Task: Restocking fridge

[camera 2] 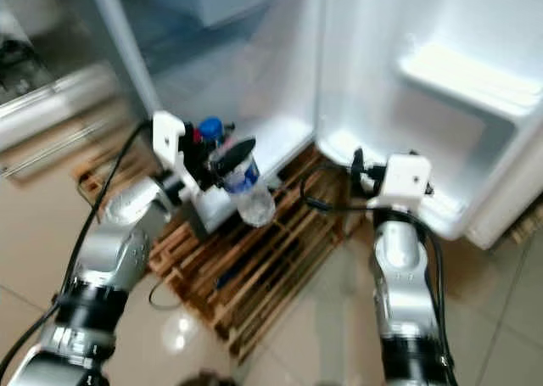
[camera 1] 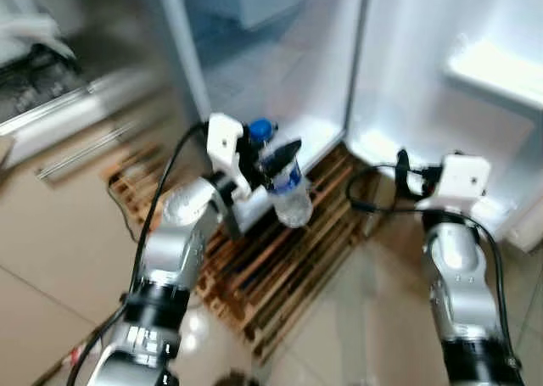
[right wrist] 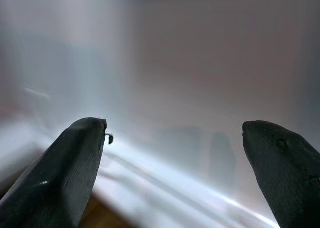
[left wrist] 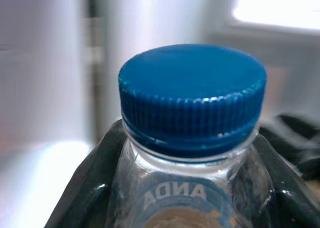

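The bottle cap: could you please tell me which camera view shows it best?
The left wrist view: the blue bottle cap sits close and sharp there, ridges visible, above the left gripper's fingers. Both eye views show it small and blurred, beside the gripper's white housing.

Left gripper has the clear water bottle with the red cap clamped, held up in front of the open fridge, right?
Not quite: the cap is blue, not red. The left wrist view shows the blue cap close up, with the black fingers on either side of the bottle's neck. The rest holds: the left gripper has the clear water bottle clamped, held up in front of the open fridge.
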Robot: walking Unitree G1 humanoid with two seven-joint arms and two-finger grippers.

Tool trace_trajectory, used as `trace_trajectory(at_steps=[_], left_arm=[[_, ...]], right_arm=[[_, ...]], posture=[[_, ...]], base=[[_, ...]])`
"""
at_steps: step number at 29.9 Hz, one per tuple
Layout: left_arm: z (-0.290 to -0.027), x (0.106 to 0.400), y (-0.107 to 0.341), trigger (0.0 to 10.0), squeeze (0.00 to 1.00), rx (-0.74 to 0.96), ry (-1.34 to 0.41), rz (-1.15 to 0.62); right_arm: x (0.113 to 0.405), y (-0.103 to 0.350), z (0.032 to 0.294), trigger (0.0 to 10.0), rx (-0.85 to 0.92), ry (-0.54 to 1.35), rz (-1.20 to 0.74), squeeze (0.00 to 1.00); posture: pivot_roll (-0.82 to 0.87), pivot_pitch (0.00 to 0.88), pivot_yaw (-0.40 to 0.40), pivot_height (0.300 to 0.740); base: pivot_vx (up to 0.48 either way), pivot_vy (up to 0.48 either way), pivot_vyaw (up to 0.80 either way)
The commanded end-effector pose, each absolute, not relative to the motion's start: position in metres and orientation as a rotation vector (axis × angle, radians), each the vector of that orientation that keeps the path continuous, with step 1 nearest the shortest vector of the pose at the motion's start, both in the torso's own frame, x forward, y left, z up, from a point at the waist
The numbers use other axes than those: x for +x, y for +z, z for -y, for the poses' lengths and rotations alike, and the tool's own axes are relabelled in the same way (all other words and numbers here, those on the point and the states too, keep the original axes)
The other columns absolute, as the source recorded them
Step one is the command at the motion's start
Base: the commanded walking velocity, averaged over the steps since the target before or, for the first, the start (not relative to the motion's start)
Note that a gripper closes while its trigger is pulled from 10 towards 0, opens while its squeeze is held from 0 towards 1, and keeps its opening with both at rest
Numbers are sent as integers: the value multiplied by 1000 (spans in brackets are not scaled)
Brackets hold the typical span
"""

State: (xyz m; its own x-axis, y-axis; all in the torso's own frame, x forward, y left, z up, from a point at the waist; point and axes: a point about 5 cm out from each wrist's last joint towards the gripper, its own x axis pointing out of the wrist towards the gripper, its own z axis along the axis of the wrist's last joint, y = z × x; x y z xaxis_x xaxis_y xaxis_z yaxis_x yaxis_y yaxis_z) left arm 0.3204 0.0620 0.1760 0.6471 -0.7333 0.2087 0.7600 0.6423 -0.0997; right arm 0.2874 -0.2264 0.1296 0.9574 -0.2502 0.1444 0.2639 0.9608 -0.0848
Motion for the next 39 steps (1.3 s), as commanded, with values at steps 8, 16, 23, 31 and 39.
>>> trace_trajectory(at_steps=[8, 16, 23, 31, 39], left_arm=[[-74, 322, 180, 10000, 0, -154, -836, 173], [-75, 320, 175, 10000, 0, -139, -841, 151], [-74, 322, 177, 10000, 0, -138, -836, 157], [-74, 321, 177, 10000, 0, -141, -834, 156], [-70, 321, 179, 10000, 0, -148, -842, 166]], right_arm=[[277, 141, 254, 10000, -204, -453, 142, 0], [274, 141, 288, 10000, -324, -516, 105, 0], [277, 151, 308, 10000, -351, -549, 115, 0], [281, 152, 317, 10000, -538, -524, 94, 0], [286, 156, 261, 10000, -346, -321, 214, 0]], posture=[[-160, 0, 108, 740], [-165, 0, 117, 740], [-164, 0, 113, 740], [-159, 0, 113, 740], [-162, 0, 112, 740]], base=[[0, 0, 0], [0, 0, 0], [0, 0, 0], [0, 0, 0], [0, 0, 0]])
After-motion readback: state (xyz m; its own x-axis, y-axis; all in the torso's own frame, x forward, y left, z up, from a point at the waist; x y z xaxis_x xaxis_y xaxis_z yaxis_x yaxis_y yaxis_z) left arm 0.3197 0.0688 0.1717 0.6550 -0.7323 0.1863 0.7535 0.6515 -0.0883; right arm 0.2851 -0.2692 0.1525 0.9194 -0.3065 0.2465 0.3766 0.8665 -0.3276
